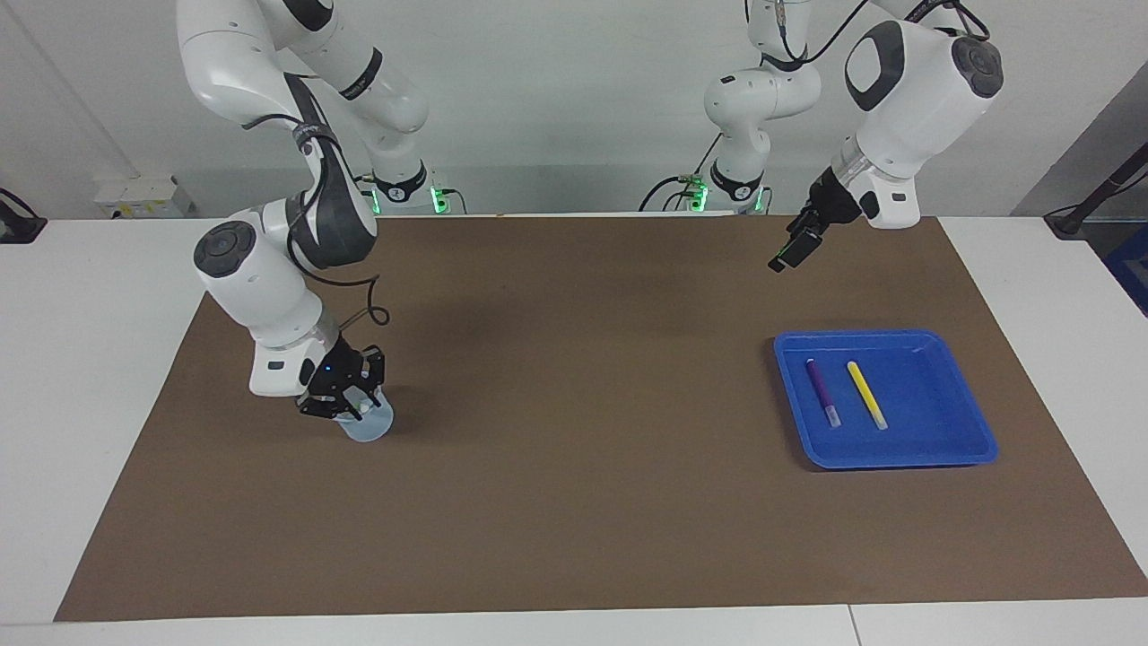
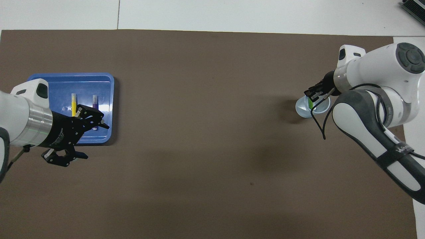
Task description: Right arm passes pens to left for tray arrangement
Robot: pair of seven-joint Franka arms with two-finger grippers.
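Right gripper (image 1: 345, 404) reaches into the cup (image 1: 368, 423); only the overhead view shows the green pen (image 2: 310, 103) there, grasp unclear. Left gripper (image 1: 794, 251) hangs released, nothing held, above mat near the tray (image 1: 942, 359) holding the purple pen (image 1: 822, 391) and yellow pen (image 1: 866, 394).

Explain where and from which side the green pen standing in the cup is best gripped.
Grip the slim green marker pen at its upper end, which rises above the rim of the small translucent bluish cup, coming from straight above. The wall blocks its sides. The right gripper is already over it.

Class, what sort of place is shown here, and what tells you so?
Probably a robotics lab: two white arms at a table with a brown mat, the right gripper at a cup, pens in a blue tray.
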